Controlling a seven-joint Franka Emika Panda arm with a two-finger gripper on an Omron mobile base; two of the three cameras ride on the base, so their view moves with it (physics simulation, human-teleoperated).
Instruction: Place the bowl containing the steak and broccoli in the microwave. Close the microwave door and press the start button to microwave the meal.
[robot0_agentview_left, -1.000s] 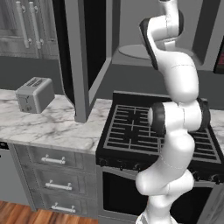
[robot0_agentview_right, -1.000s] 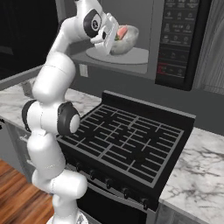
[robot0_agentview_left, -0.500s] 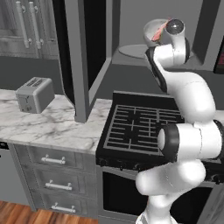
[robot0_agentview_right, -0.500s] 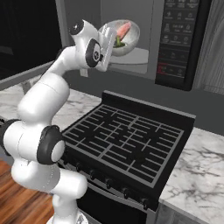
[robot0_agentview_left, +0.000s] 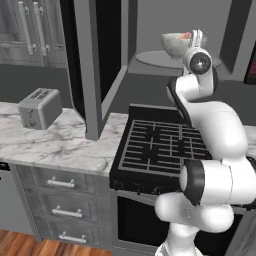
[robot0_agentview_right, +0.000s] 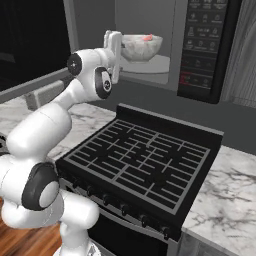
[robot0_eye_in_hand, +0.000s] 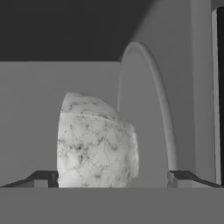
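The bowl (robot0_agentview_right: 140, 47) is inside the microwave (robot0_agentview_right: 200, 50) now, sitting on the round pale turntable plate (robot0_agentview_right: 155, 64), with a bit of the pinkish-red steak (robot0_agentview_right: 148, 37) poking above its rim; the broccoli I can't make out from where the cameras look. The gripper (robot0_agentview_right: 116, 56) is just beside the bowl, on its outer side at the mouth of the cavity, and its jaws stand spread wide: in the hand view the two finger tips (robot0_eye_in_hand: 43, 178) sit well apart at either side with the marbled bowl between them and no pad pressed to the glass, so it looks to me like the bowl has been let go rather than held. So the first part of the job appears done. What's left is everything after it. The microwave door (robot0_agentview_left: 92, 65) is swung fully out, hanging open over the counter's edge between the toaster (robot0_agentview_left: 40, 107) and the stove (robot0_agentview_left: 160, 145), and it has to be shut. The arm would need to clear the opening before that, I'd think. After that comes the start button on the control panel (robot0_agentview_right: 205, 45), at the cavity's far side from the door; I can't pick out which button it is.
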